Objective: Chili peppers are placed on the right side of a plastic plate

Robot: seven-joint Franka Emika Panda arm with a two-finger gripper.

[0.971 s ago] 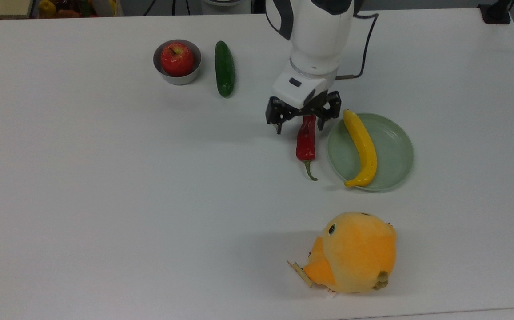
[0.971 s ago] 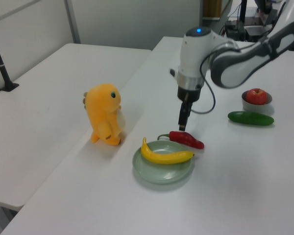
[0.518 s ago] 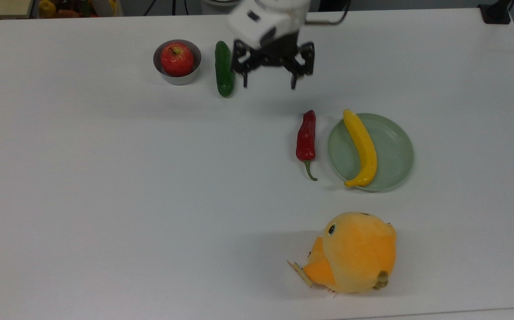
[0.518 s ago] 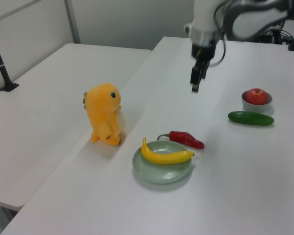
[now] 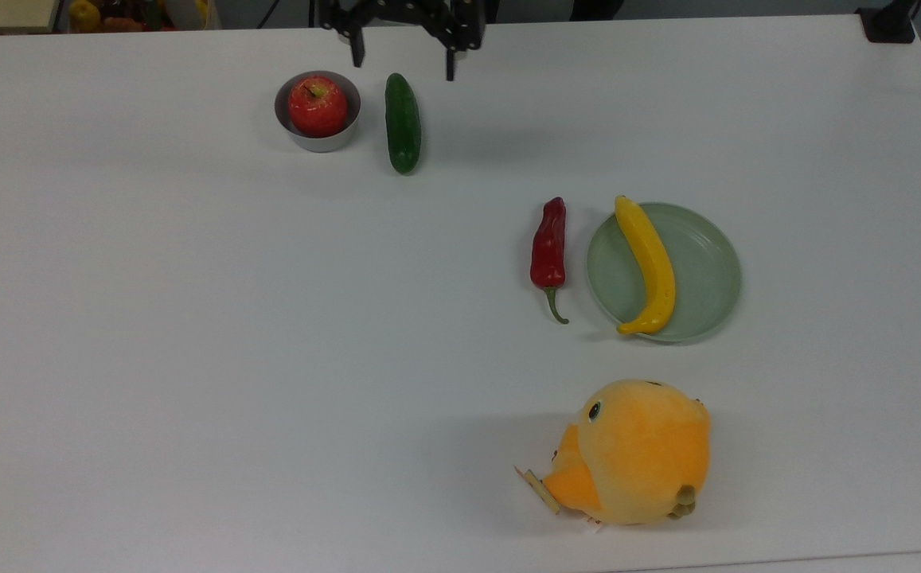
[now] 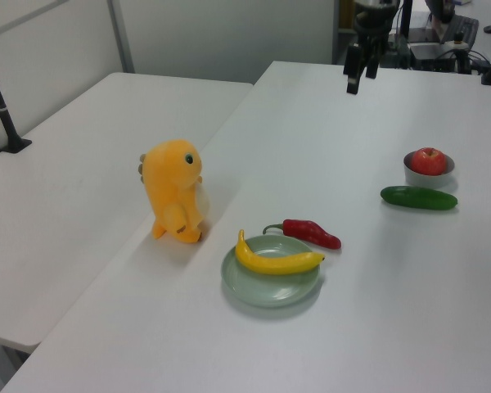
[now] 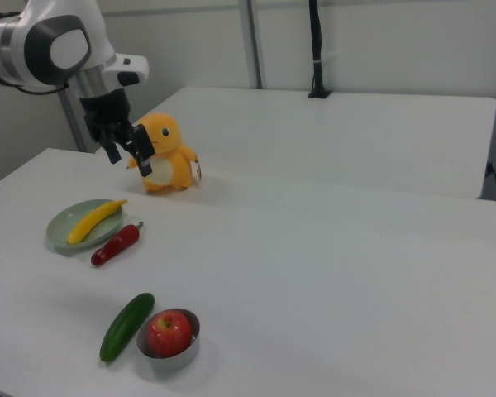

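The gripper hangs wide open and empty; any jolt could roll the chili against the plate.

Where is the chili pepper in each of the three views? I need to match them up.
Top view: chili pepper right of centre, just left of the plastic plate.
Left view: centre, behind the plate.
Right view: left, just right of the plate.
Shared landmark: the banana on the plate.
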